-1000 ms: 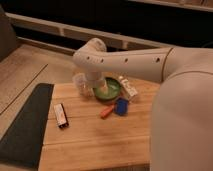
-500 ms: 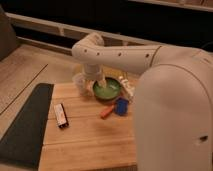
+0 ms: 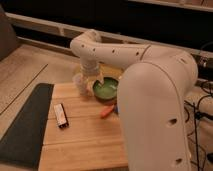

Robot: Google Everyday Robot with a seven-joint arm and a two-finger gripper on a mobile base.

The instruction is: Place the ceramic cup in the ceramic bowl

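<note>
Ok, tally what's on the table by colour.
Off-white: 1, cup
Green: 1, bowl
Orange: 1, stick
Blue: 1, block, mostly behind the arm
Mostly white: 1, bar
Dark: 1, mat
Total: 6
The arm hides part of the table. The gripper hangs between cup and bowl.

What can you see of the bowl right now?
The bowl is round, shallow and green, with a darker rim and a paler inside; it looks like glazed ceramic. It sits upright on the wooden table, and the arm hides its right part. The cup stands just left of it; whether they touch is unclear. The gripper is above the cup, by the bowl's left rim. The cup is not in the bowl.
</note>
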